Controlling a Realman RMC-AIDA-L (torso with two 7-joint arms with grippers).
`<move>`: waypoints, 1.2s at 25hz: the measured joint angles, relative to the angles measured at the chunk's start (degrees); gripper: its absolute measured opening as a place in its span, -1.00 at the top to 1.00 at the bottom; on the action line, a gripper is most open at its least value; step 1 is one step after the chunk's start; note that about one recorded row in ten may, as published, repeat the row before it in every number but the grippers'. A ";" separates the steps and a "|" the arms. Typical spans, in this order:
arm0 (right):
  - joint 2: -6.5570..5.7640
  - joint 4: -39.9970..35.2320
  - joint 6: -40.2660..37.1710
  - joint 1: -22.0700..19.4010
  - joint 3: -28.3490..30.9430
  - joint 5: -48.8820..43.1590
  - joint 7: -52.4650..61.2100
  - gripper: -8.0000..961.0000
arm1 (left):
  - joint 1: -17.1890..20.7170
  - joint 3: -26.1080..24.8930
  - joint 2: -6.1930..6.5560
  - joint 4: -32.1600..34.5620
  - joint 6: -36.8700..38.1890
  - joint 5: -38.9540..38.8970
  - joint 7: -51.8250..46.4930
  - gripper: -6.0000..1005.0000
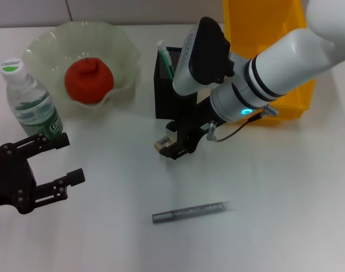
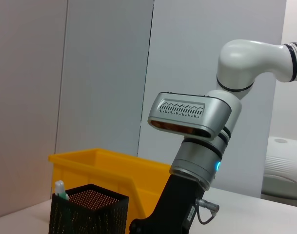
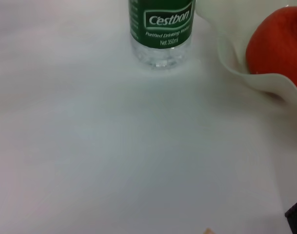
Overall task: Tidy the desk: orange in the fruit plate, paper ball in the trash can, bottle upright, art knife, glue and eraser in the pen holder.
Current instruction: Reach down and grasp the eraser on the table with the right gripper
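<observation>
Right gripper [image 1: 173, 144]: mine, centre of the head view, just in front of the pen holder; part open around the small beige rectangular eraser with barcode sticker [image 1: 163, 141], which juts out toward frame left.
Left gripper [image 1: 45, 164]: mine, lower left of the head view, jaws spread, holding nothing, hovering above the white counter [image 1: 285, 204].
Square black metal-mesh pen holder [image 1: 167, 90]: upper centre, upright; a green-and-white stick already stands inside.
Grey slim art knife [image 1: 189, 212]: lower centre, lying flat on the counter, well apart from the holder.
Red-orange knobby orange [image 1: 89, 79]: resting in the pale-green scalloped fruit plate [image 1: 45, 48], upper left.
Clear water bottle with green label and white cap [image 1: 30, 102]: upright, left edge, near the plate.
Bright yellow rectangular trash can [image 1: 257, 28]: upper right, behind my right arm.
Paper ball: not visible.
Risk: the eraser would be pinched near one end, so it may twist or slip on the lift; a low approach could strike the mesh rim and tip the holder.
</observation>
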 joint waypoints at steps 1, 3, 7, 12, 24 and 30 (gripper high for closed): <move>0.00 -0.11 -0.01 -0.03 0.05 0.00 0.00 -0.32 | 0.00 0.00 0.00 0.00 0.00 0.00 0.00 -0.53; 0.00 -0.27 -0.01 -0.17 0.06 0.00 -0.11 -0.32 | 0.00 0.00 0.00 0.00 0.00 0.00 0.00 -0.53; 0.00 -0.38 -0.01 -0.12 -0.15 0.42 -0.44 -0.32 | 0.00 0.00 0.00 0.00 0.00 0.00 0.00 -0.53; 0.00 -0.40 -0.01 0.01 -0.79 0.59 -0.53 -0.32 | 0.00 0.00 0.00 0.00 -0.06 0.00 0.00 -0.53; 0.00 0.01 0.54 -0.18 -0.83 0.77 -1.08 -0.32 | -0.39 0.00 -0.11 0.00 -0.24 -0.06 0.00 -0.53; 0.00 0.37 0.76 -0.25 -1.42 2.36 -1.72 -0.32 | -0.63 0.00 -0.26 0.00 -0.35 -0.09 0.00 -0.53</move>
